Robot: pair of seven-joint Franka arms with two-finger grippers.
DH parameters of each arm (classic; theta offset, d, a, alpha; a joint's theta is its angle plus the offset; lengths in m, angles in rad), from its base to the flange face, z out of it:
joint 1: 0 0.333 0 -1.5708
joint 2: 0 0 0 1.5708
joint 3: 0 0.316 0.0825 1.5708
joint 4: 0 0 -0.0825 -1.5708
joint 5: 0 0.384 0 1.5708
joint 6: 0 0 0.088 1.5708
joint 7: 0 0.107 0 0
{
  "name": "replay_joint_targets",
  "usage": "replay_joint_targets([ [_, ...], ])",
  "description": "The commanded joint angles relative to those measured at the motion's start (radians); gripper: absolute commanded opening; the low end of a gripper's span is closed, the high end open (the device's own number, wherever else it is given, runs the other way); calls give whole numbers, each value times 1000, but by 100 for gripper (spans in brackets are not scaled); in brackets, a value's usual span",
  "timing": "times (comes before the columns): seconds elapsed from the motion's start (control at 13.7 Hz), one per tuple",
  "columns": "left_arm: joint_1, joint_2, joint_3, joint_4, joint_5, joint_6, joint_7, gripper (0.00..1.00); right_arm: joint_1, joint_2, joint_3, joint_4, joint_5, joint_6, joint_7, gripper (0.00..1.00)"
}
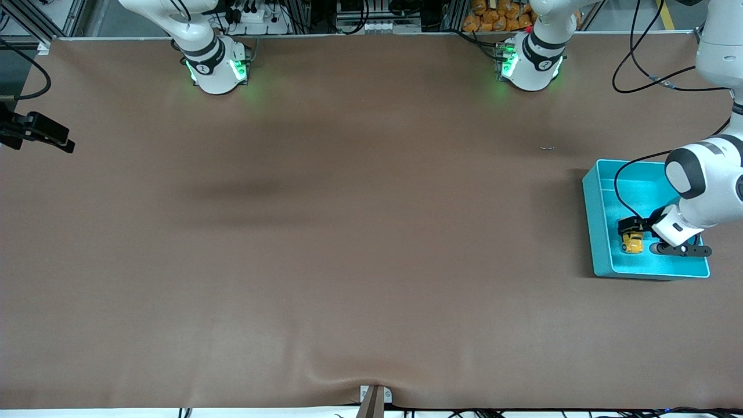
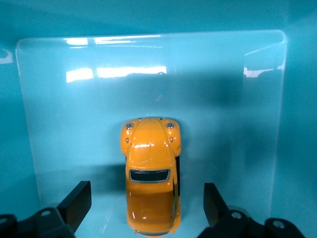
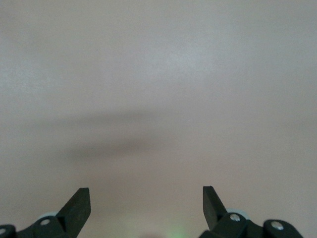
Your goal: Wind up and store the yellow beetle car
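Observation:
The yellow beetle car [image 1: 632,244] lies on the floor of the teal bin [image 1: 590,216] at the left arm's end of the table. My left gripper [image 1: 633,229] is down inside the bin, open, with its fingers on either side of the car's rear half and a gap on each side. In the left wrist view the car [image 2: 150,173] sits between the fingertips [image 2: 79,201] of the left gripper [image 2: 147,199], on the bin floor [image 2: 74,124]. My right gripper [image 3: 146,201] is open and empty over bare brown table; it shows at the left edge in the front view.
The bin's walls [image 1: 650,270] close round the left gripper and the car. My black right gripper juts in at the table edge at the right arm's end. A small speck [image 1: 546,147] lies on the cloth near the bin.

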Motion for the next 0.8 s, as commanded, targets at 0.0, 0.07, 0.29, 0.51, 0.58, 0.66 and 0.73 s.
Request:
replay_joint_targets([
  [0.0, 4, -25, -2, 3, -6, 1, 17, 100, -13, -13, 9, 0, -10, -5, -11, 100],
  [0.07, 4, -40, -4, 1, -7, 1, 14, 100, -13, -13, 9, 0, -10, -5, -11, 100],
  [0.29, 3, -102, -7, -22, -7, 1, -3, 100, -13, -13, 8, 0, -8, -5, -11, 100],
  [0.51, 3, -174, -8, -58, -9, -14, -3, 100, -13, -13, 9, 0, -8, -4, -11, 100],
  [0.58, 3, -194, -11, -64, -9, -28, -11, 100, -13, -13, 9, 0, -8, -4, -11, 100],
  [0.66, -3, -217, -13, -63, -7, -64, -38, 100, -13, -12, 9, 0, -8, -4, -11, 100],
  [0.73, -8, -240, -17, -61, -7, -109, -60, 100, -13, -12, 9, 0, -8, -1, -11, 100],
])
